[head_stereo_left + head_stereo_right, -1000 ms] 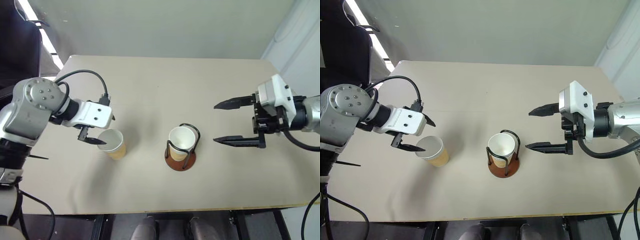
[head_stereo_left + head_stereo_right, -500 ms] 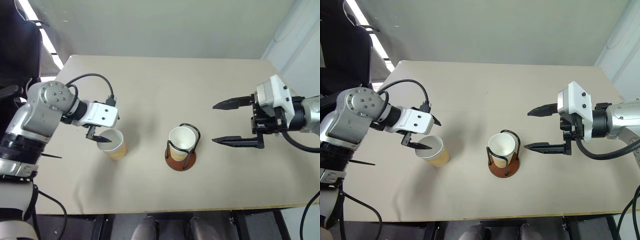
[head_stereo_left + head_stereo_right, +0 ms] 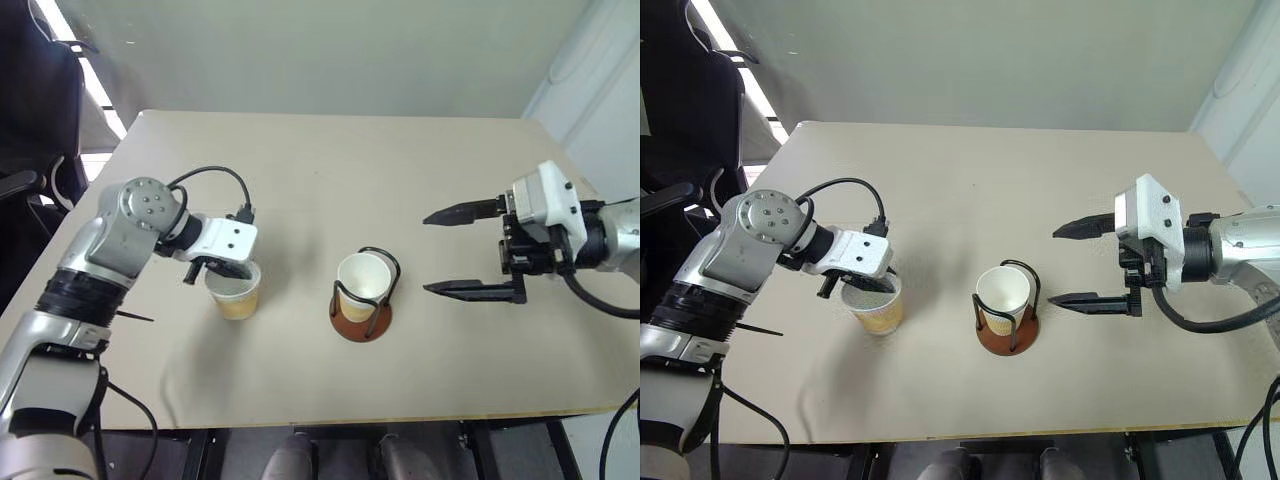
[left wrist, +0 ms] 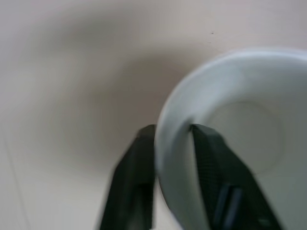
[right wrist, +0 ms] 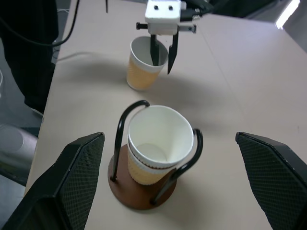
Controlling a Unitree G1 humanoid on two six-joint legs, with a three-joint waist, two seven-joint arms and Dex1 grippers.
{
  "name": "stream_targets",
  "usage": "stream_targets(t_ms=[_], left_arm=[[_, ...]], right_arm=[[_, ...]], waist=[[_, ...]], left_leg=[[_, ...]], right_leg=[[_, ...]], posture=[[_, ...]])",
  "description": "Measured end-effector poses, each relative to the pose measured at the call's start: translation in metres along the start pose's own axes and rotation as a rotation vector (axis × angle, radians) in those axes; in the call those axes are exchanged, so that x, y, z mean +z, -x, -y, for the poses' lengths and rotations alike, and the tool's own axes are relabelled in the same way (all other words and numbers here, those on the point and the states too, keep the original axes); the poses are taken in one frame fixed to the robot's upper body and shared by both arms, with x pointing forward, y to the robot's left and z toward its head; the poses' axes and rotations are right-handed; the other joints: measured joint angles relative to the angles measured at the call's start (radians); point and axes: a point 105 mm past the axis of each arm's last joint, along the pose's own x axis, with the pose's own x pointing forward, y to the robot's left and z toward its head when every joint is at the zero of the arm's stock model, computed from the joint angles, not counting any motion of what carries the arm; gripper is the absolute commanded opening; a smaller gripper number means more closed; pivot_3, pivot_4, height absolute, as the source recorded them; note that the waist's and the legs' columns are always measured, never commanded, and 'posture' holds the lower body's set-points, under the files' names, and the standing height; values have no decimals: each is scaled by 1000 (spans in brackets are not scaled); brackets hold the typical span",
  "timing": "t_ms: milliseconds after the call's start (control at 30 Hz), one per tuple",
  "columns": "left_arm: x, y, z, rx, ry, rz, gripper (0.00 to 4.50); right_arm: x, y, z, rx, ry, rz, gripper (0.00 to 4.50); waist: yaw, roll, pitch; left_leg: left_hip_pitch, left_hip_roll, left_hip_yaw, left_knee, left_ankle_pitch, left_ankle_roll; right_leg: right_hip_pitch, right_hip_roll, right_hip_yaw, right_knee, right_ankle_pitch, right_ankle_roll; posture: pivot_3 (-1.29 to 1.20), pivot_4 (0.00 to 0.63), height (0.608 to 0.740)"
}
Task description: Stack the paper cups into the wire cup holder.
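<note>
The left gripper [image 3: 232,271] had its fingers pinching the rim of the upright loose paper cup [image 3: 236,295] on the worktop [image 3: 330,180], left of the wire cup holder [image 3: 362,300], while the right gripper [image 3: 462,250] stood spread beyond it.

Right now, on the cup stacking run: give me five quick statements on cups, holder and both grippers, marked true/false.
1. The left gripper pinches the rim of the loose paper cup, one finger inside and one outside. True.
2. The wire cup holder has no cup in it. False: a cup already sits inside its wire loops.
3. The right gripper is shut on a cup. False: its fingers are spread wide and hold nothing.
4. The loose cup stands upright on the table. True.
5. The loose cup lies between the holder and the right gripper. False: it is on the holder's left-arm side.
</note>
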Motion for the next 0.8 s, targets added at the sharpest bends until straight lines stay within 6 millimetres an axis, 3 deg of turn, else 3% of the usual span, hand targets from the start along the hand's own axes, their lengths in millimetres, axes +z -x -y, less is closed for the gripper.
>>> stream_targets(t_ms=[233, 400, 600, 800], left_arm=[[6, 3, -6, 4, 25, 31, 38], [21, 12, -16, 30, 51, 109, 38], [59, 31, -29, 41, 69, 266, 38], [120, 68, -45, 40, -7, 461, 38]], right_arm=[[2, 0, 1, 22, 7, 40, 4500], [3, 0, -1, 39, -18, 40, 4500], [-2, 5, 0, 38, -37, 5, 4500], [-11, 15, 3, -4, -71, -30, 4500]], waist=[[7, 0, 0], [7, 0, 0], [7, 0, 0], [8, -1, 0]], left_leg=[[0, 0, 0, 1, 0, 0], [0, 0, 0, 1, 0, 0], [-1, 0, 0, 0, 0, 0], [-1, -1, 1, -1, 0, 0]], right_leg=[[0, 0, 0, 1, 1, 0], [0, 0, 0, 0, 1, 0], [0, 0, 0, -1, 1, 0], [0, -1, 0, -1, 1, 0]], posture=[[0, 150, 740], [0, 150, 740], [0, 150, 740], [0, 150, 740]])
